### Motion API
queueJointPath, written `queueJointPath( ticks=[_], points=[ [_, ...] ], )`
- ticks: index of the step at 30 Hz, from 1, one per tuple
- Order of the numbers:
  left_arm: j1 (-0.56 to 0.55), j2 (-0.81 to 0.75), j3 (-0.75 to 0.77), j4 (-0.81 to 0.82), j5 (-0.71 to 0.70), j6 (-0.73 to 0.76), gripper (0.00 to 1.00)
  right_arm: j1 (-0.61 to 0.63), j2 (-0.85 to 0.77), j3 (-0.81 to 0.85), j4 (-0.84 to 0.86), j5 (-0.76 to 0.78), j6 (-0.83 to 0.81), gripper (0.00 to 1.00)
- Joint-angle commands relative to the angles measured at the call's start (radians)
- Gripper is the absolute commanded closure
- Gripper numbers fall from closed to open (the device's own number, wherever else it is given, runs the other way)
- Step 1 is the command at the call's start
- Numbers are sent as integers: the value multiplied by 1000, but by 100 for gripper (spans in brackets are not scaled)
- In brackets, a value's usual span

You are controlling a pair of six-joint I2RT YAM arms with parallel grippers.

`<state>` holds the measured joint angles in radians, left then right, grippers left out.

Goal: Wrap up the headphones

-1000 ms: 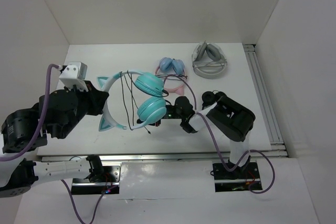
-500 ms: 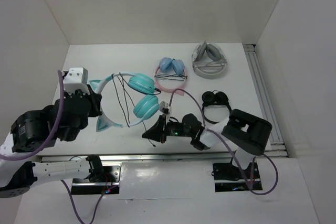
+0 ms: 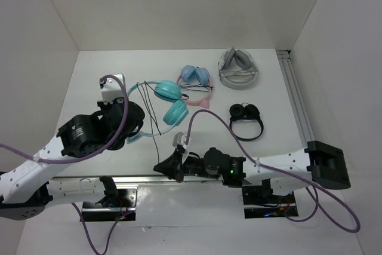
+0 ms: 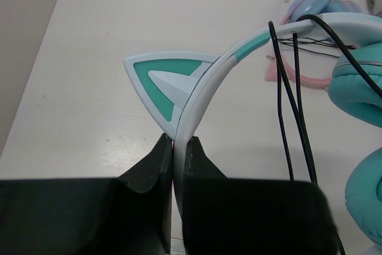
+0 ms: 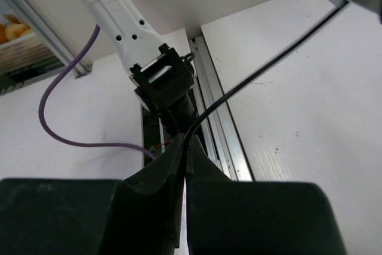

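My right gripper (image 5: 184, 147), down at the near edge of the table (image 3: 274, 100), is pinching the black cable (image 5: 262, 67). Further in, my left gripper (image 4: 178, 144) is clamped on the headband (image 4: 206, 79) of the headphones (image 3: 176, 111), mid-table. The pink pair (image 3: 196, 82) sits just behind.

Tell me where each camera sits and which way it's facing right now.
Top external: overhead behind the bases, looking down on the table; both arms show.
Left wrist: looks forward over the left hand, shut on the headphones.
Right wrist: looks past the right hand, pinching the cable, toward the left arm's base.
Shared: top and left wrist both show the headphones and cable.
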<state>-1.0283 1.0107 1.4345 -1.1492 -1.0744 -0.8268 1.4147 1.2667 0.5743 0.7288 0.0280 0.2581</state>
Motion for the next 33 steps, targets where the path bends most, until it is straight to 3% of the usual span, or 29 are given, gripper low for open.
queueJointPath(
  ticks=[1, 9, 17, 28, 33],
  points=[
    [31, -9, -20, 74, -65, -42, 100, 67, -85, 87, -227, 171, -62, 100],
    [80, 12, -100, 103, -49, 14, 100, 210, -128, 229, -524, 407, -158, 100],
    [80, 12, -161, 190, 157, 322, 100, 300, -61, 447, -850, 711, -278, 100],
    [10, 43, -241, 215, 467, 520, 100, 425, 79, 651, -1222, 1035, -353, 100],
    [-12, 6, -281, 246, 574, 609, 100, 458, 103, 661, -1256, 1101, -387, 100]
  ],
)
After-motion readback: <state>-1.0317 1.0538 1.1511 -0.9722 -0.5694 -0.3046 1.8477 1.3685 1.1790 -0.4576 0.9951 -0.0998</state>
